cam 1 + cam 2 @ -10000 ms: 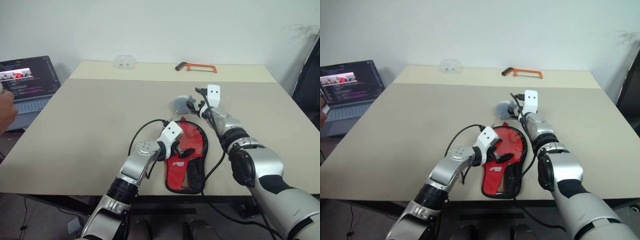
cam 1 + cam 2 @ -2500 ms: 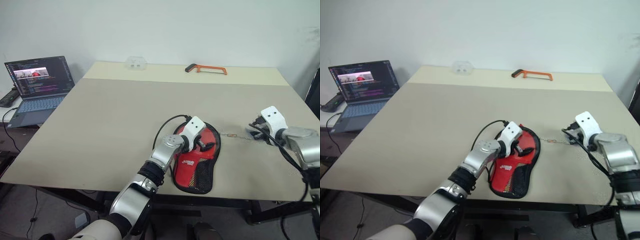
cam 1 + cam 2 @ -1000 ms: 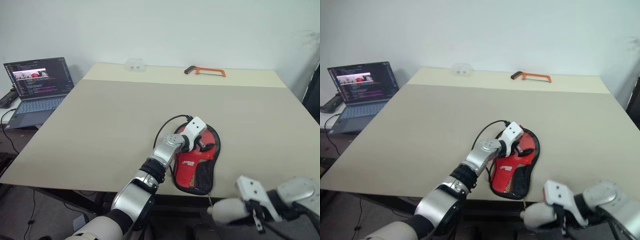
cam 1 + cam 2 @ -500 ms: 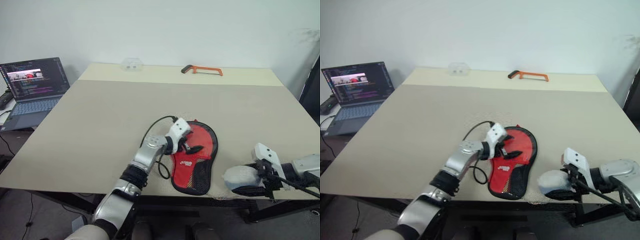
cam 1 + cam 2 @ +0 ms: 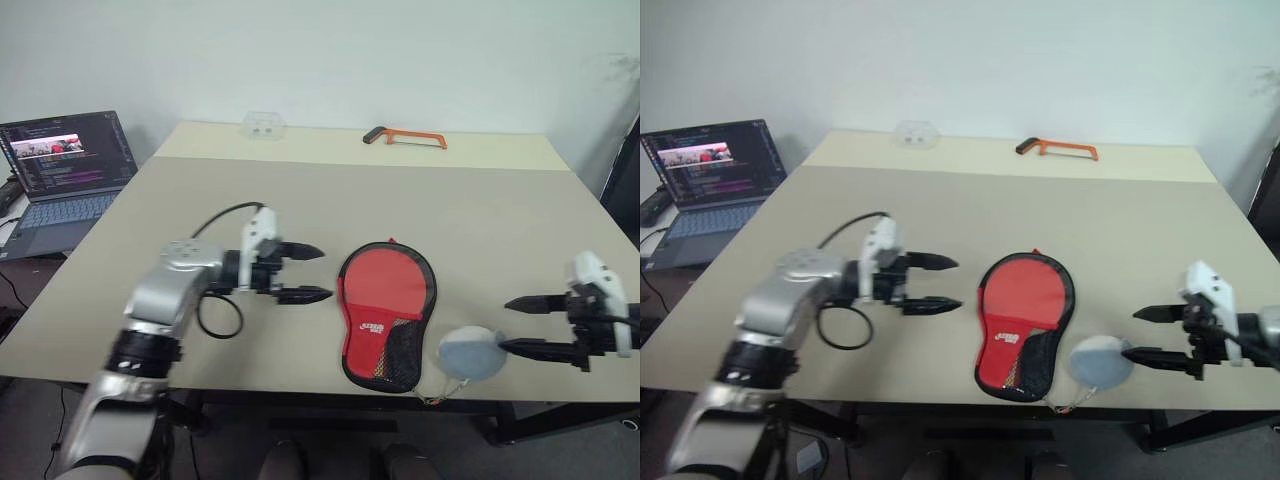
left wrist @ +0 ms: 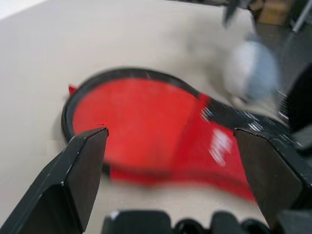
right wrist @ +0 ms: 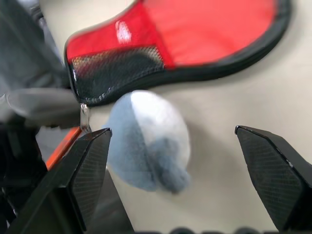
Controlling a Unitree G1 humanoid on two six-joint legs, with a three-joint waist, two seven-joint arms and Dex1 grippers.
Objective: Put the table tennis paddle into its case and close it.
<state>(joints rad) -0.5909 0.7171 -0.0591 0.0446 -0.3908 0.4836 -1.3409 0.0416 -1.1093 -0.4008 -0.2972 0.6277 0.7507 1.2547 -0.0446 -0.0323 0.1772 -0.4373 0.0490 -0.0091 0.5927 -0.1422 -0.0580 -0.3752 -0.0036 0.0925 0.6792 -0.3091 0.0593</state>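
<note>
1. Case (image 5: pixel 388 312): red front, black mesh lower part, black edging. Lies flat near the table's near edge, centre-right, round end far, narrow end near. Rim looks closed all round; the paddle is not to be seen, so it is judged to be inside. Whether the zip is run fully home cannot be told. The task reads as done or all but done.
2. Table (image 5: pixel 300 200): large, beige, matte, with a paler strip along the far edge. White wall behind.
3. Laptop (image 5: pixel 62 165): open, screen lit, on a lower surface at far left, off the table.
4. Left gripper (image 5: pixel 302 272): just left of the case, apart from it, pointing right toward it. Fingers spread wide, nothing between them.
5. Right gripper (image 5: pixel 518 325): at the near right edge, pointing left toward the pouch. Fingers spread wide, holding nothing.
6. Hacksaw (image 5: pixel 405 137): orange frame, on the far strip, well apart from the case.
7. Pouch (image 5: pixel 471 352): small, round, grey-blue, on a cord, just right of the case's narrow end, at the table's near edge.
8. Clear box (image 5: pixel 262 125): small, on the far strip, left of the hacksaw.
</note>
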